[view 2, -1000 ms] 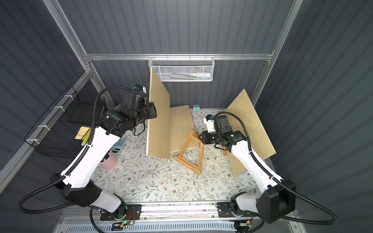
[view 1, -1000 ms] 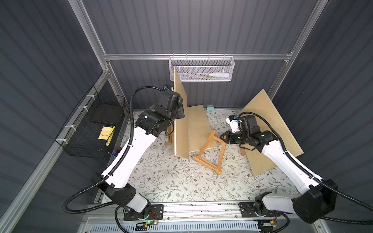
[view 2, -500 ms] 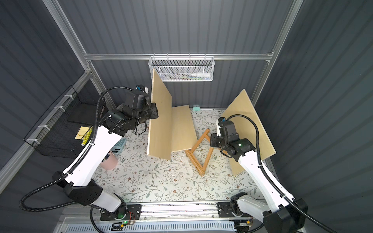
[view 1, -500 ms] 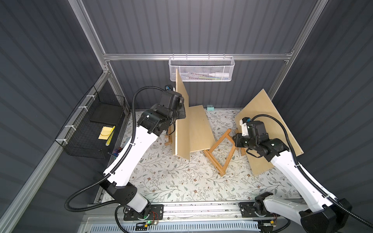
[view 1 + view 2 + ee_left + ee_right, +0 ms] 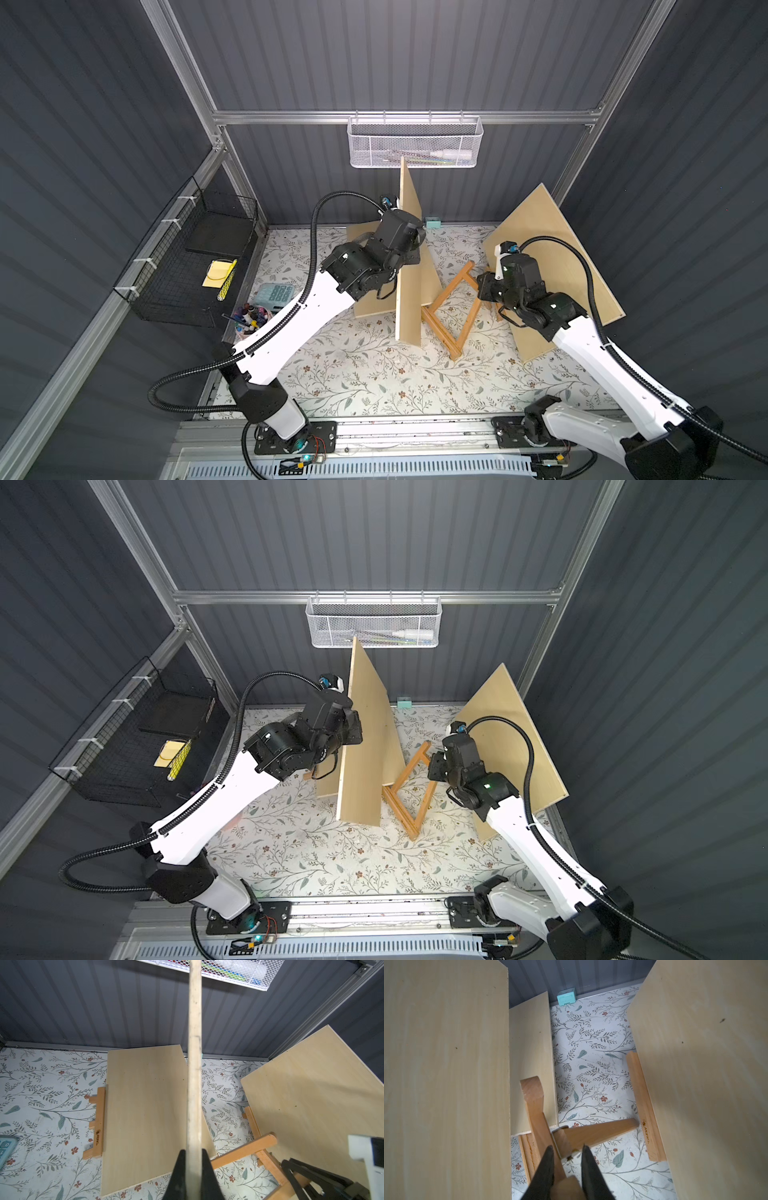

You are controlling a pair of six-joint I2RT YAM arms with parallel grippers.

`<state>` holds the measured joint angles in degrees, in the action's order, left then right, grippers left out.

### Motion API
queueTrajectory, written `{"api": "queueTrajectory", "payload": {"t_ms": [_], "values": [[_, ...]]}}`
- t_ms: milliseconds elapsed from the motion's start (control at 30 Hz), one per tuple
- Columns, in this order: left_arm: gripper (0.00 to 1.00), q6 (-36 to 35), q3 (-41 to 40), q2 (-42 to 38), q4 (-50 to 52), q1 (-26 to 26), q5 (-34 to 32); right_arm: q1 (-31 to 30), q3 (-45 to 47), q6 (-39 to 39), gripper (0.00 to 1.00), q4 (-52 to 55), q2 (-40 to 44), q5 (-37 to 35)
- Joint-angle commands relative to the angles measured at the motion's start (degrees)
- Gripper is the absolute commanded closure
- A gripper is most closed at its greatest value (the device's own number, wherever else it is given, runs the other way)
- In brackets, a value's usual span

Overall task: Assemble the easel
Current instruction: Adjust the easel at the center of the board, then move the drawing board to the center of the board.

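Note:
My left gripper (image 5: 192, 1150) is shut on the edge of a pale plywood board (image 5: 194, 1064), holding it upright and edge-on; both top views show that board (image 5: 409, 299) (image 5: 365, 746) standing mid-table with the left gripper (image 5: 415, 253) at its left face. An orange wooden easel frame (image 5: 451, 307) (image 5: 409, 791) stands tilted just right of the board. My right gripper (image 5: 568, 1147) is shut on the frame's bar (image 5: 537, 1109) near its hinge, and it shows at the frame's right side (image 5: 482, 286). A second board (image 5: 145, 1115) lies on another easel (image 5: 98, 1122) behind.
A third board (image 5: 552, 266) leans at the right wall over an easel ledge (image 5: 643, 1105). White mesh basket (image 5: 415, 143) hangs on the back wall, black wire basket (image 5: 199, 257) at left. Calculator (image 5: 274, 295), cup of paint bottles (image 5: 249, 318) and teal box (image 5: 433, 223) sit at the edges.
The right arm has drawn back to the right, swinging the easel frame round with it. The left arm has carried the upright board a little to the right.

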<state>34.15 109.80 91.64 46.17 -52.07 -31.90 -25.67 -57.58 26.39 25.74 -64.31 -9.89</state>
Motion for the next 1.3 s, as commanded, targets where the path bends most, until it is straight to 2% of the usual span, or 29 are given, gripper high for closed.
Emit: {"api": "queueTrajectory", "payload": {"t_ms": [0,167,400,533,700,800,1033,1267], "values": [[1.00,1.77,1.13,-2.65,-11.71,0.18,-9.57,-2.37,3.14,-1.26,0.92,2.36,-6.79,3.67],[1.00,-0.05,0.65,-4.50,-12.51,0.09,-12.83,-4.74,0.98,-3.64,0.93,-1.48,-10.88,7.47],[1.00,-3.08,2.69,-4.95,-9.86,0.04,-16.58,-4.74,-2.23,-6.92,0.94,2.25,-8.02,3.43],[1.00,-4.70,3.53,-5.07,-9.70,0.09,-18.21,-4.42,-2.69,-10.74,0.94,6.20,-1.68,1.27],[1.00,-6.07,3.67,-4.98,-10.34,0.04,-20.10,-2.62,-4.25,-13.25,0.94,12.36,6.56,4.17],[1.00,-6.64,3.41,-4.63,-11.18,0.05,-20.57,-1.07,-6.13,-12.90,0.95,14.40,8.30,5.99],[1.00,-6.17,3.56,-3.84,-11.30,0.04,-19.66,3.79,-11.32,-12.09,0.96,13.06,5.18,6.37],[1.00,-5.70,3.50,-3.92,-10.84,0.05,-18.82,7.95,-14.84,-13.27,0.97,4.41,-2.99,5.11]]}}
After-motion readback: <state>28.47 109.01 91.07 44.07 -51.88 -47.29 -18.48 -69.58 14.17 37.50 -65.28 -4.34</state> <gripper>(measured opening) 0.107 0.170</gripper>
